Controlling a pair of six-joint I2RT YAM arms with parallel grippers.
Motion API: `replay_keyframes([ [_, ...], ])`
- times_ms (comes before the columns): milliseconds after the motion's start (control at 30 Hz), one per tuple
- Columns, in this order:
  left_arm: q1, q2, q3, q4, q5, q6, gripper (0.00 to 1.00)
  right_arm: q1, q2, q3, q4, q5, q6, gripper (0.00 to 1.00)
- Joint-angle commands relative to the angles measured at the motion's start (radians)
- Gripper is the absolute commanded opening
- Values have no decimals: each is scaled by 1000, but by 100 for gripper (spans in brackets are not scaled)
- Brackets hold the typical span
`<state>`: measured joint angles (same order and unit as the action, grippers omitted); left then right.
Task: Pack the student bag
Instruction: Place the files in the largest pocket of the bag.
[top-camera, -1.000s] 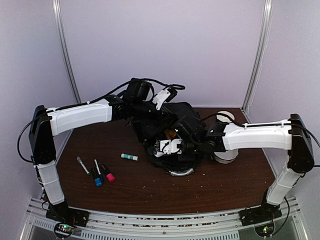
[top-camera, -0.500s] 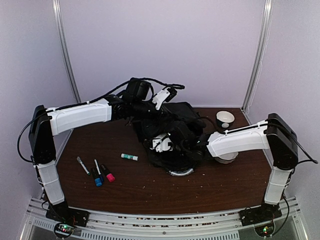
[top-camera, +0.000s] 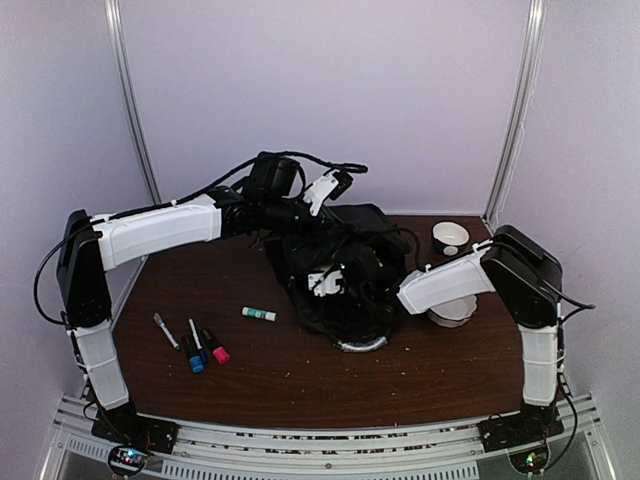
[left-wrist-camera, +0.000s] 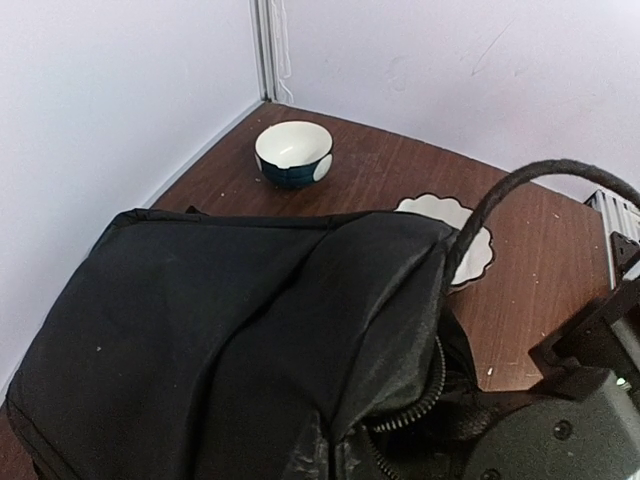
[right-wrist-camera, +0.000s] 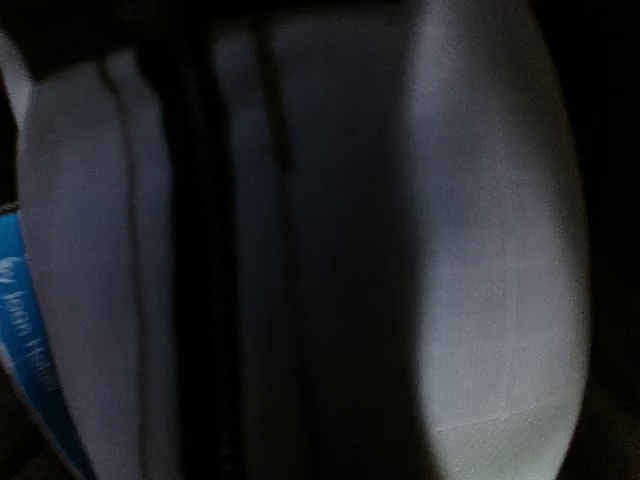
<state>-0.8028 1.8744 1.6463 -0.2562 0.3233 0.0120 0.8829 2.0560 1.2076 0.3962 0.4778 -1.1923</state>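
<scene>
Two arms meet at the large black fabric backpack (top-camera: 345, 255), which lies midway across the brown wooden table (top-camera: 300, 390).

Overhead view:
- **Backpack:** its long axis runs roughly far-to-near, a bit skewed. The grey-silver handle (top-camera: 360, 346) is at its near end, so the top points toward the arm bases.
- **Left gripper** (top-camera: 330, 190): at the edge of the backpack's opening, closed. Whether it pinches fabric can't be told.
- **Right gripper** (top-camera: 322, 285): sunk in the backpack's opening with its fingers hidden, so open or closed can't be told.
- **Left of the backpack:** a white glue stick with a green label (top-camera: 258, 314) is nearest. Further left are a red-capped marker (top-camera: 215, 347), a blue-capped marker (top-camera: 196, 350) and a thin white marker (top-camera: 165, 330), all apart from it.
- **Right of the backpack:** a dark bowl with a white inside (top-camera: 451, 237) is toward the back, and a white scalloped mat with a dark rim (top-camera: 455, 315) lies under the right forearm.
- **Room:** wide bare wood in front of the backpack, little room behind it before the wall.

Left wrist view: backpack fabric fills the lower frame. The bowl is beyond it and the mat is just beside its edge. A black cable (left-wrist-camera: 520, 185) arcs over the mat. The gripper's own fingertips just show at the bottom edge.

Right wrist view: dark and blurred. Pale flat surfaces (right-wrist-camera: 480, 250) show with dark gaps between them. A blue strip with white lettering (right-wrist-camera: 20, 330) is at the left edge, too blurred to read.
</scene>
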Motion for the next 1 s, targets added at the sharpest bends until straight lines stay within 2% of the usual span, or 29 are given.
replay_keyframes([
  [0, -3, -90, 62, 150, 88, -8, 0, -44, 60, 46, 129, 37, -47, 6],
  [333, -3, -100, 53, 148, 122, -3, 0, -75, 139, 112, 191, 54, -99, 11],
  [400, -3, -101, 50, 149, 125, -4, 0, -70, 153, 125, 191, 39, -109, 17],
  [500, -3, -101, 44, 144, 111, -4, 0, -57, 142, 111, 188, 30, -111, 36],
  [567, -3, -103, 36, 143, 105, 0, 0, -48, 110, 70, 199, 19, -104, 43],
  [700, -3, -99, 30, 149, 99, 6, 0, -39, 15, -14, 172, 3, -64, 50],
  [967, -1, -67, 54, 98, 70, 14, 0, 8, -148, -149, -12, -71, 17, 59],
])
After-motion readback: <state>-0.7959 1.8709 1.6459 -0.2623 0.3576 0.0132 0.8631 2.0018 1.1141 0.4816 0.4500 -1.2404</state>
